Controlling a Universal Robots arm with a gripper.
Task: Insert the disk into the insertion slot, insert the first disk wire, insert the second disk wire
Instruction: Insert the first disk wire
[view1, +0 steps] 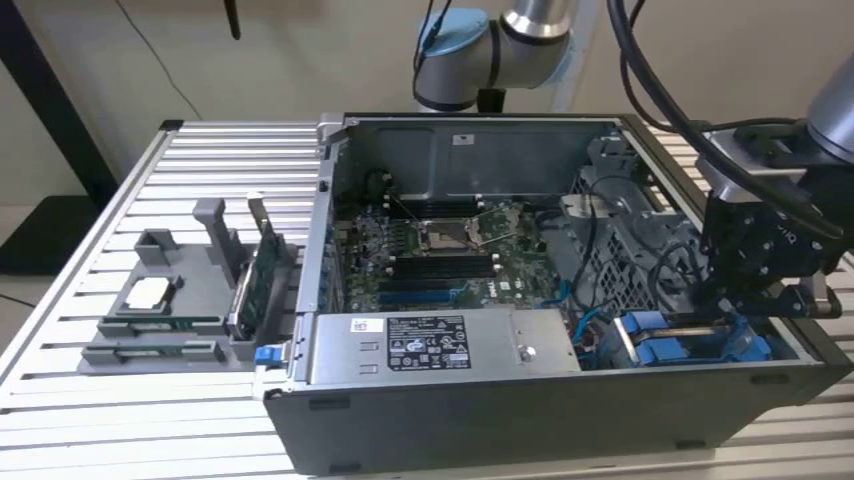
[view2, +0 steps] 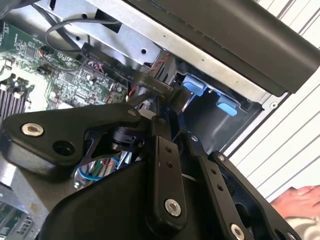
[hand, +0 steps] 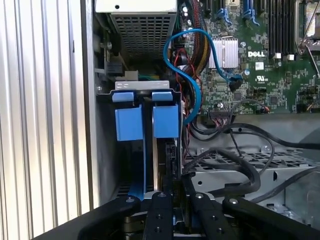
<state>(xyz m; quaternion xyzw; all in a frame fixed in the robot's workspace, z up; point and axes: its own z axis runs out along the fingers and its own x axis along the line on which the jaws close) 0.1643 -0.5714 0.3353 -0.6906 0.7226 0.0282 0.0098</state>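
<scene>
The disk (hand: 165, 121) stands on edge in the insertion slot at the case's front corner, on the exterior view's right, with the blue tabs of its carrier showing. A second blue carrier (hand: 129, 122) sits beside it. The same blue carriers (view1: 661, 342) appear under the gripper (view1: 697, 325) in the exterior view. In both wrist views the gripper (hand: 171, 172) (view2: 175, 97) reaches down at the disk's edge. Its fingers are pinched together on a black disk wire connector (view2: 156, 84), and the black wire (view2: 65, 27) trails back over the motherboard.
A grey labelled power-supply box (view1: 427, 345) fills the case's near side next to the bay. The motherboard (view1: 441, 250), a blue cable (hand: 196, 75) and thick black cables (hand: 245, 167) crowd the space beside the slot. A grey parts fixture (view1: 174, 300) stands outside. A hand (view2: 300, 200) rests on the table.
</scene>
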